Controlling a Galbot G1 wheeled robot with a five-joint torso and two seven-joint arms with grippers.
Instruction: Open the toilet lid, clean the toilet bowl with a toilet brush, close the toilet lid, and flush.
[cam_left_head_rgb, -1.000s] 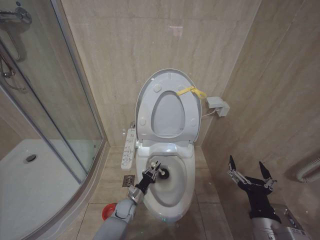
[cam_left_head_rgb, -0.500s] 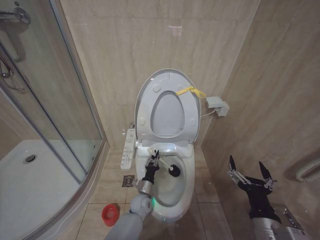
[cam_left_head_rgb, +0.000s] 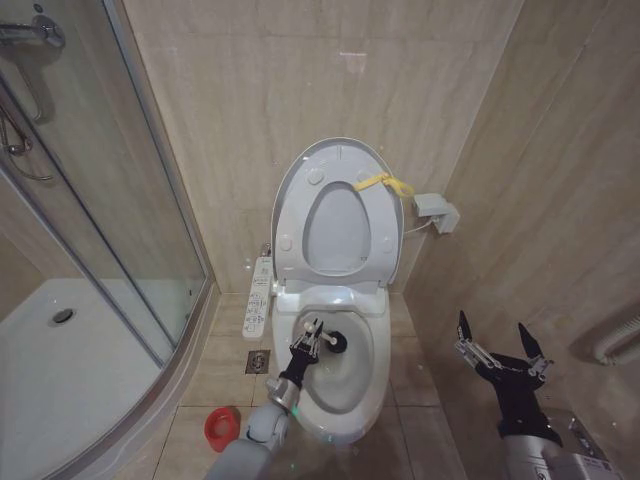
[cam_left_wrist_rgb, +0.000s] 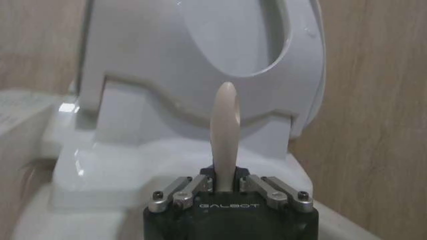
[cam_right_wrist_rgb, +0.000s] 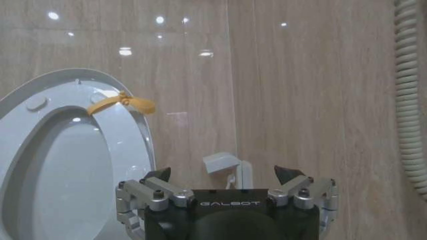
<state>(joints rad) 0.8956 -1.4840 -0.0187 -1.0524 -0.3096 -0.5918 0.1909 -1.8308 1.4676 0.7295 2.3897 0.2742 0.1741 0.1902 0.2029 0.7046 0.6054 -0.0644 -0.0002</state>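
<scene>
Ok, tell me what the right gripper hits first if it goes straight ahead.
Probably the tiled wall, near the small white box. The right gripper is open, right of the toilet lid; depth is unclear.

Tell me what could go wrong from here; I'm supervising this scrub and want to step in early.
The left pincer holds the toilet brush by its thin handle, so the handle may twist or slip under pressure. The brush head sits inside the toilet bowl, close under the raised toilet lid and seat; a high stroke might knock them down onto the arm. Lifting the wet brush toward the red holder could drip on the floor.
</scene>
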